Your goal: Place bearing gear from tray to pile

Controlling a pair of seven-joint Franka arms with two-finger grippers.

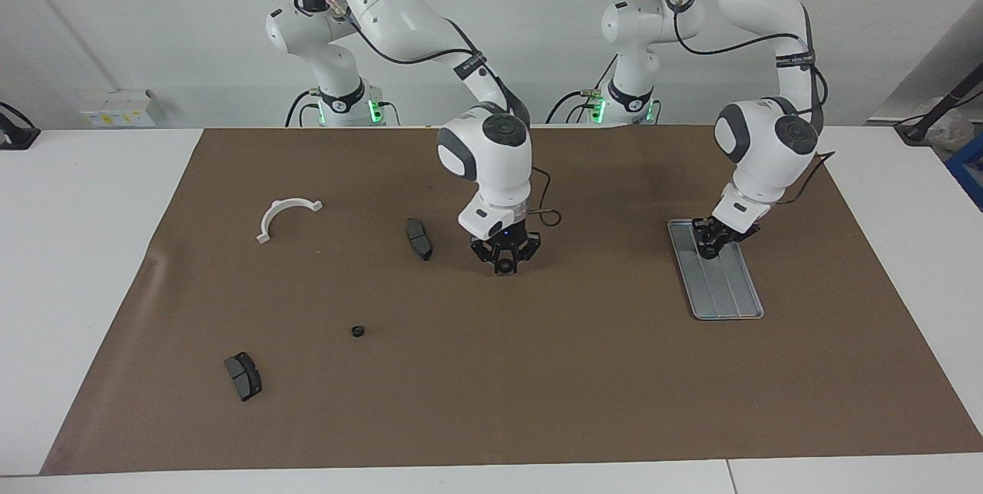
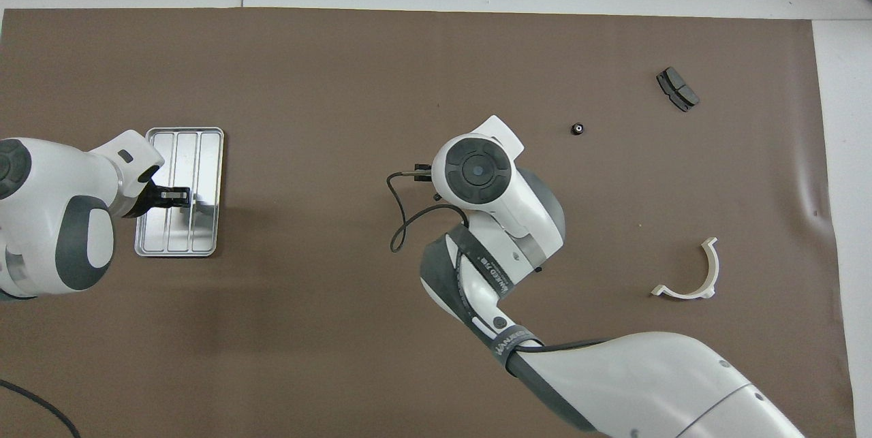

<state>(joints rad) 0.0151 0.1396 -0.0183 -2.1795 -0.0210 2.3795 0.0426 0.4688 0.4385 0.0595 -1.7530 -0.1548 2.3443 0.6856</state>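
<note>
A small black gear [image 1: 503, 266] sits clamped between the right gripper [image 1: 504, 267] tips above the mat, while the left gripper [image 1: 707, 250] grips another over the tray [image 1: 729, 298]

A brown mat [image 1: 491, 402] covers most of the white table [image 1: 84, 263]. A plain white wall [image 1: 153, 10] rises at the robots' edge.
</note>
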